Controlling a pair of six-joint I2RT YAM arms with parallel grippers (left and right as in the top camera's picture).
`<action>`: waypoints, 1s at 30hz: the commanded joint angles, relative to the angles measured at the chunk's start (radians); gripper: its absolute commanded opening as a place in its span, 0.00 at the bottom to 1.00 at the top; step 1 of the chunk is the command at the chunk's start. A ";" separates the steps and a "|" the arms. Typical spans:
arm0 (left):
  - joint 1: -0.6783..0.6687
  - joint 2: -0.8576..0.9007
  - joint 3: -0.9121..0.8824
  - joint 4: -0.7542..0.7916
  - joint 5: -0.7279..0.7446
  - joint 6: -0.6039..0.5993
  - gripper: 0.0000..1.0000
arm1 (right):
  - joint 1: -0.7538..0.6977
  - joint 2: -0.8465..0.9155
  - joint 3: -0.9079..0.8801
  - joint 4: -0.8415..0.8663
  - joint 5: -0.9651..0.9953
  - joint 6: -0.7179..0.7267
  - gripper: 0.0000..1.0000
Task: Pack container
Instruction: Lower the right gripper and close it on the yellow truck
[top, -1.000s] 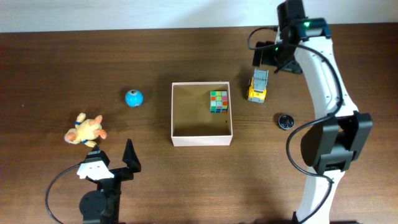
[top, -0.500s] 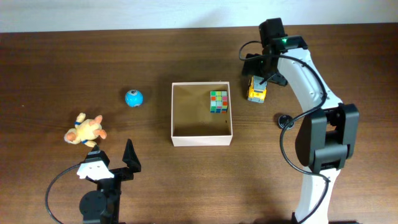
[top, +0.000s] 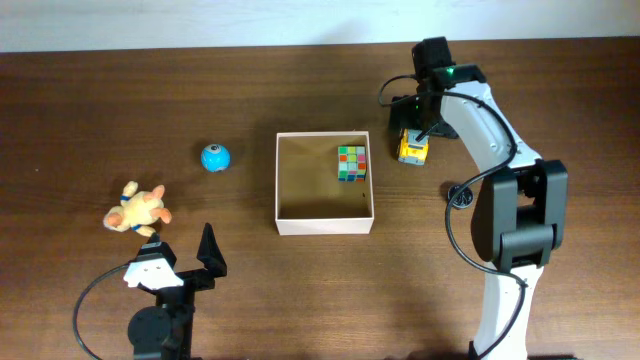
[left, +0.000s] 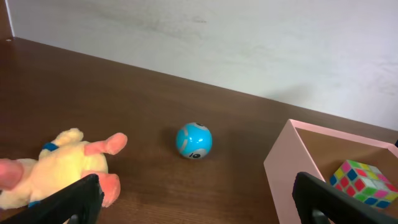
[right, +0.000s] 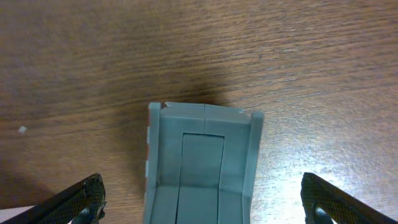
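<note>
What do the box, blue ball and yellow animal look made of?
Box: probably cardboard, with matte white walls and a flat tan inside. Blue ball: likely hard plastic, smooth with a slight sheen. Yellow animal: plush fabric, with a fuzzy surface and soft rounded limbs.
</note>
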 joint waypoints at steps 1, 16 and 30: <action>0.003 -0.008 -0.006 0.002 0.010 0.016 0.99 | 0.009 0.011 -0.037 0.021 0.020 -0.047 0.94; 0.003 -0.008 -0.006 0.002 0.010 0.016 0.99 | 0.009 0.011 -0.071 0.057 0.019 -0.047 0.73; 0.003 -0.008 -0.006 0.002 0.011 0.016 0.99 | 0.009 0.011 -0.071 0.056 0.008 -0.047 0.44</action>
